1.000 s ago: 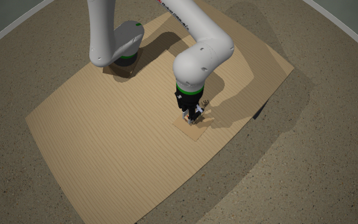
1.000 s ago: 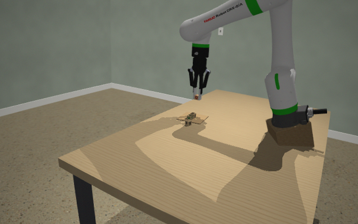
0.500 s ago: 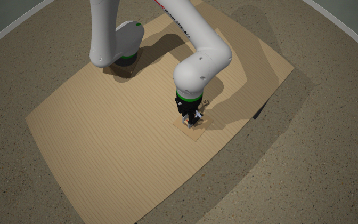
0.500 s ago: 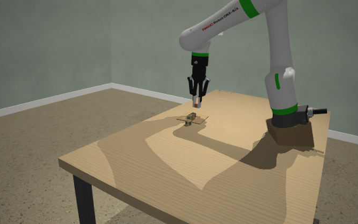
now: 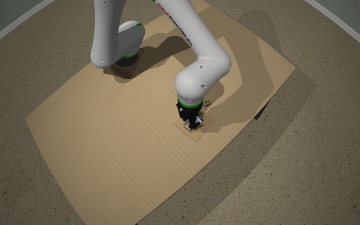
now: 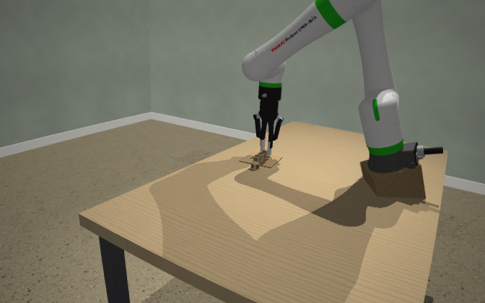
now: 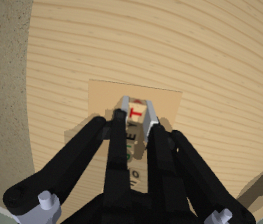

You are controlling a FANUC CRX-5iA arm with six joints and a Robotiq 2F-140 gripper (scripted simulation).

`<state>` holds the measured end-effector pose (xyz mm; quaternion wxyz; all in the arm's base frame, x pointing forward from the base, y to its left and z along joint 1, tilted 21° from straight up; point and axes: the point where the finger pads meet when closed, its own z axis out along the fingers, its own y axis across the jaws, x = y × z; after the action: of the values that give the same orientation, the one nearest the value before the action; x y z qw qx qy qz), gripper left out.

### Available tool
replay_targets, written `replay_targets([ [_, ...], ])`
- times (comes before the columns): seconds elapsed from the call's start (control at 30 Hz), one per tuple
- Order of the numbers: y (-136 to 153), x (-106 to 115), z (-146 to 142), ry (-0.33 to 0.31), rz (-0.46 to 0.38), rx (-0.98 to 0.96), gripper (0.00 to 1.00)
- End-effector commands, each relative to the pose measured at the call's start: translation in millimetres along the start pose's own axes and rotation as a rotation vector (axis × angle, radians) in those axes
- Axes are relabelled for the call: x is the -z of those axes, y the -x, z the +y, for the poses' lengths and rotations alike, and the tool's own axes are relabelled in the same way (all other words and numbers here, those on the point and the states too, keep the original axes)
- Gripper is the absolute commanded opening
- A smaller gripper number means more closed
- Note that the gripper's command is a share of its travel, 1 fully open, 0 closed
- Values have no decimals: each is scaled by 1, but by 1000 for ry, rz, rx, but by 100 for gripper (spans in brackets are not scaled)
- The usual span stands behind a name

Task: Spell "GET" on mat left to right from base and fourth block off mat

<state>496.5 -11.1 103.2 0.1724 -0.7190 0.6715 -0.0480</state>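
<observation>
My gripper (image 5: 187, 126) (image 6: 265, 148) (image 7: 135, 106) points down over the mat (image 5: 196, 136) (image 6: 273, 163) (image 7: 104, 100), shut on the block with a red T (image 7: 135, 113) (image 6: 264, 151). The T block is low at the mat; whether it touches it is unclear. The E block (image 7: 131, 134) is beside it in the wrist view, and the green-lettered G block (image 5: 200, 114) (image 6: 256, 159) (image 7: 128, 150) is beyond the E, towards the mat's edge. The fourth block (image 5: 206, 103) (image 6: 254, 166) (image 7: 136, 175) lies off the mat, past the G. Fingers hide parts of the row.
The wooden table (image 5: 105, 125) (image 6: 312, 255) carries the mat and blocks. The robot's base stands on a brown wooden block (image 5: 120, 72) (image 6: 398, 184), well away from the mat. The arm's shadow falls across part of the mat and table.
</observation>
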Motion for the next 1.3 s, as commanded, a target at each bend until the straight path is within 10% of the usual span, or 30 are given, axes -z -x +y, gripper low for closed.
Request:
replay_targets([
  [0.0, 0, -1, 0, 0, 0, 0, 13],
  [1.27, 0, -5, 0, 0, 0, 0, 13],
])
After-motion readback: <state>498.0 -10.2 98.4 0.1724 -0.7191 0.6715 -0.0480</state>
